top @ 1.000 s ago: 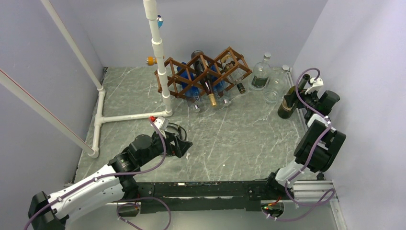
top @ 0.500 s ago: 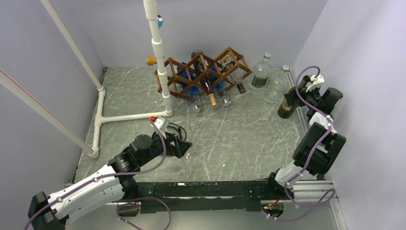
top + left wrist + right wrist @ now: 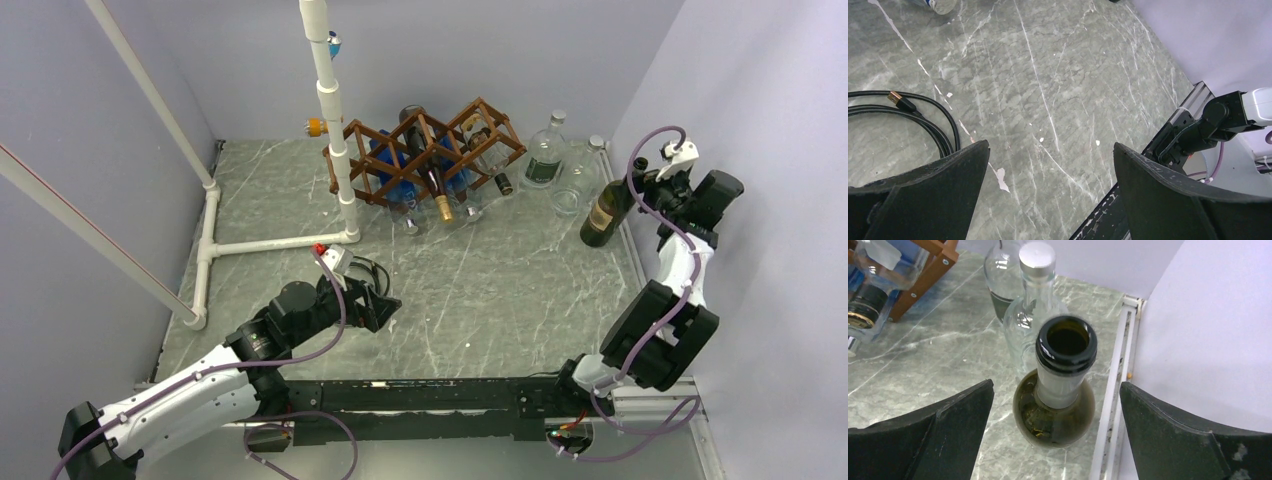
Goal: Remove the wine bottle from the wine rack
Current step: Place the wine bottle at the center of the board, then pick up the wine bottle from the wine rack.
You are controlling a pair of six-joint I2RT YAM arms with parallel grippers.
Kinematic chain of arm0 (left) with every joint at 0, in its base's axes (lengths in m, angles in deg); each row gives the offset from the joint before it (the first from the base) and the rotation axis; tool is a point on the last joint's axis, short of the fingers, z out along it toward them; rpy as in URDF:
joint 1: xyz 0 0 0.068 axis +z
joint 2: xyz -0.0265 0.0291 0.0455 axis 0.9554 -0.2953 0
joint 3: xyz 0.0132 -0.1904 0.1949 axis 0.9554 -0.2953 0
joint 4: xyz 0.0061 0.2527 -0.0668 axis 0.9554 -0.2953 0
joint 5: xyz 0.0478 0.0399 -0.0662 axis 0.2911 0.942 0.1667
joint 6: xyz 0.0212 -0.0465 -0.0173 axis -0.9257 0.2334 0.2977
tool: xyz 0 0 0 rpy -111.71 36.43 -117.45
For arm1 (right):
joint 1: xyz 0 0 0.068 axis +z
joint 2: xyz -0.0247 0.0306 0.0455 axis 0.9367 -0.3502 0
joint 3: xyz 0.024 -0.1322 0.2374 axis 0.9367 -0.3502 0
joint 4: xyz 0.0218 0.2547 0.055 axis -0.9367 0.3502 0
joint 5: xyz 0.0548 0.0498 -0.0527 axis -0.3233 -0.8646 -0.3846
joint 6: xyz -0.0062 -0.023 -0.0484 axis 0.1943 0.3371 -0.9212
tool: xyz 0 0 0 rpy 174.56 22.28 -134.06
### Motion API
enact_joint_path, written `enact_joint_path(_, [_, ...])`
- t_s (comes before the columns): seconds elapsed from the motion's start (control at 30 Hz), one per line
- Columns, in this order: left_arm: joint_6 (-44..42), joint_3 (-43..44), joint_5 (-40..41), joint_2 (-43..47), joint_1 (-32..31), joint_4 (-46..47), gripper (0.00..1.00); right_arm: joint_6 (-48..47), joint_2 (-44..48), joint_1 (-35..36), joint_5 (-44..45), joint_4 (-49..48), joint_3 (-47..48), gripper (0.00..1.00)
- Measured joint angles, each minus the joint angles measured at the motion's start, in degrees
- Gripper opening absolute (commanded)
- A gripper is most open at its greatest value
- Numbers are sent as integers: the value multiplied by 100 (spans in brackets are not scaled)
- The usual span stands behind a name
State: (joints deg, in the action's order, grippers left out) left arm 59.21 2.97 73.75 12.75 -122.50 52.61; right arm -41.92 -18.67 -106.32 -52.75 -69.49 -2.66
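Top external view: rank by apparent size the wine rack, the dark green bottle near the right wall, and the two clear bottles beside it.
1. wine rack
2. dark green bottle
3. labelled clear bottle and silver-capped clear bottle, which look about alike

Black-and-white arms [image 3: 200, 385], seemingly purple cables [image 3: 636, 195], black fingers [image 3: 923, 195]

Left arm [image 3: 200, 385]: base at near left, stretched toward far right, forearm almost level, wrist well above surface [image 3: 500, 290], left of centre. Left jaws: spread wide, tips angled down and to right, nothing between them. Right arm [image 3: 665, 320]: base at near right, elbow folded close to right wall, forearm rising steeply toward far right, wrist held high. Right jaws: spread wide, pointing down and leftward, gripping nothing.
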Motion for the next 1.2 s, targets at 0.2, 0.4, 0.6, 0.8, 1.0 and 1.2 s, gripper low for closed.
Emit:
enact_joint_path(0.2, [-17, 11, 0, 0, 0, -55, 99, -308, 505, -17, 85, 855, 492, 100])
enact_joint_path(0.4, [-39, 83, 0, -2, 0, -120, 99, -310, 1051, -24, 42, 1392, 750, 100])
enact_joint_path(0.6, [-140, 107, 2, 0, 0, -127, 99, 232, 1587, -28, -452, 1541, 745, 100])
enact_joint_path(0.8, [-227, 144, 20, 20, 7, -184, 99, 1008, 2065, 79, -1185, 1397, 566, 100])
enact_joint_path(1.0, [-448, 431, 212, 20, 37, -352, 99, 1154, 2074, 627, -1390, 1670, 501, 100])
enact_joint_path(1.2, [-793, 946, 474, -26, 122, -702, 99, 901, 1996, 1687, -1067, 2350, 461, 100])
